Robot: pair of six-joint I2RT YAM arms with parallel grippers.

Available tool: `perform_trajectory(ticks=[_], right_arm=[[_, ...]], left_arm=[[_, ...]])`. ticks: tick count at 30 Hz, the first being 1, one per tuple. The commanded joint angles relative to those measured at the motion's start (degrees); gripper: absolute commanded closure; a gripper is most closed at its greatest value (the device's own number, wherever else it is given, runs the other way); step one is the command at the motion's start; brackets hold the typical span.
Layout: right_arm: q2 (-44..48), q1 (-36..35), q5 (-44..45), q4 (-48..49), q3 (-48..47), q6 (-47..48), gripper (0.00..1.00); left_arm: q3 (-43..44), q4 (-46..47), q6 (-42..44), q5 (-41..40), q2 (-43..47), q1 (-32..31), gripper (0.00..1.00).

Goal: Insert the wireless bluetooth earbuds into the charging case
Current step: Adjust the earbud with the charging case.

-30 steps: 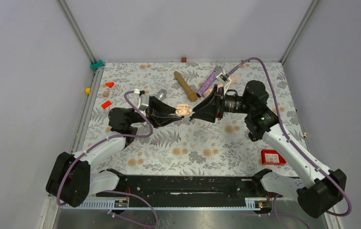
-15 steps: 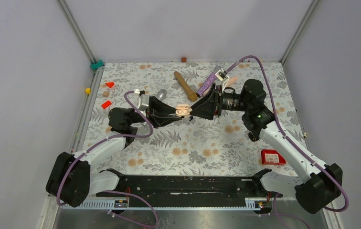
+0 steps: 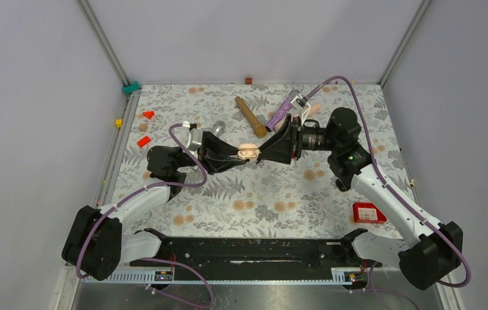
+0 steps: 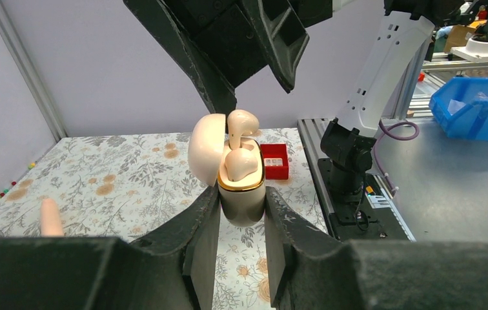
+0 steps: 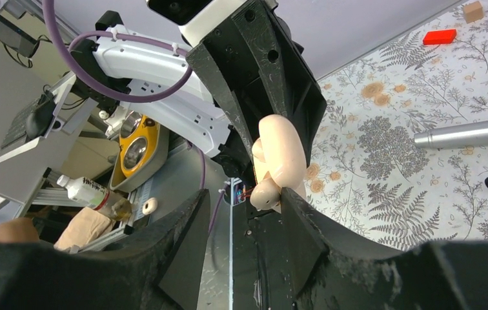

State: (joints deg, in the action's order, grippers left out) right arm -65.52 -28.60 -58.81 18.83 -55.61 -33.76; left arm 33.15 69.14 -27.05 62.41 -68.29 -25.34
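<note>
The left gripper [image 4: 241, 195] is clamped on the cream charging case [image 4: 243, 205], which is held with its long axis along the fingers and its hinged lid [image 4: 204, 148] swung open. The mouth is turned upward, near the right gripper [image 3: 262, 152], whose fingers are spread and grip nothing. One cream earbud [image 4: 238, 165] is seated inside; the other earbud [image 4: 241, 123] stands stem-down, half in.

No word, brand or number could be read in any view. The small red box [image 4: 274, 161], lying on the table beyond the left pincer [image 4: 241, 194], carried a pale label [image 4: 274, 163], but its print was too small and blurred to make out.
</note>
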Motion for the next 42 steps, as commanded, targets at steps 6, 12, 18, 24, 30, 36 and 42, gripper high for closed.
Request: perform_trajectory(ticks=[6,12,18,24,30,36,42], right_arm=[[3.7,-0.1,-1.2,-8.5,-1.5,9.1,0.49],[4.2,-0.2,-1.4,-7.4,-1.4,8.6,0.49],[2.3,-0.7,-0.5,-6.4,-2.7,7.5,0.49],[2.0,-2.1,-1.3,-3.7,-2.7,5.3,0.49],[2.1,-3.2,-1.4,-3.5,-3.1,5.1,0.49],[1.2,-4.4,-0.8,-2.5,-3.3,4.3,0.48],[1.0,-5.1,-1.5,-2.6,-3.9,4.3,0.49]], left_arm=[[0.3,2.7,-0.2,-0.9,0.7,-0.1,1.0],[0.4,2.9,-0.4,-0.9,0.4,-0.1,1.0],[0.6,3.0,-0.6,-0.9,0.2,-0.1,1.0],[0.6,3.2,-0.7,-0.8,0.1,-0.1,1.0],[0.6,3.3,-0.7,-0.9,0.0,-0.1,1.0],[0.6,3.2,-0.6,-0.8,-0.1,-0.1,1.0],[0.4,3.2,-0.6,-0.9,-0.2,-0.1,1.0]])
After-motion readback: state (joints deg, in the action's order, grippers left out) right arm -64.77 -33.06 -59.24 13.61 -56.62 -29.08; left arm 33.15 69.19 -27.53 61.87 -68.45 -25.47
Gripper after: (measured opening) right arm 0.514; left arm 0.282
